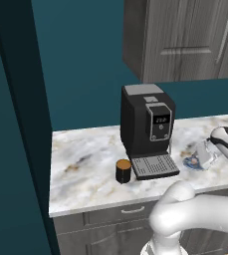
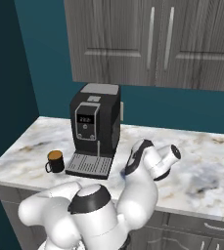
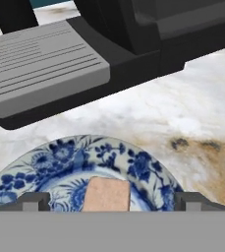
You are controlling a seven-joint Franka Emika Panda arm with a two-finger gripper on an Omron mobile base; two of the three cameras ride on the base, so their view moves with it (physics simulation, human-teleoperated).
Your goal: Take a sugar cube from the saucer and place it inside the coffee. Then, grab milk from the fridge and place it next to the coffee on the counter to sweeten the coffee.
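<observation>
- The gripper (image 3: 109, 202) is sitting wide open, a fingertip on each side of the sugar cube (image 3: 107, 194), so it's lying dead centre between the jaws.
- The cube's resting on the saucer (image 3: 133, 165), and the coffee machine (image 3: 84, 54) is sitting just beyond.

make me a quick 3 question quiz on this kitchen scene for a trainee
1. True or false: the sugar cube lies on the saucer, between the open gripper's fingertips.
2. On which side of the coffee machine does the coffee stand in the left base view? A) left B) right C) on its tray
3. Fill in: the saucer has a ____ and white pattern.

Key:
1. true
2. A
3. blue
</observation>
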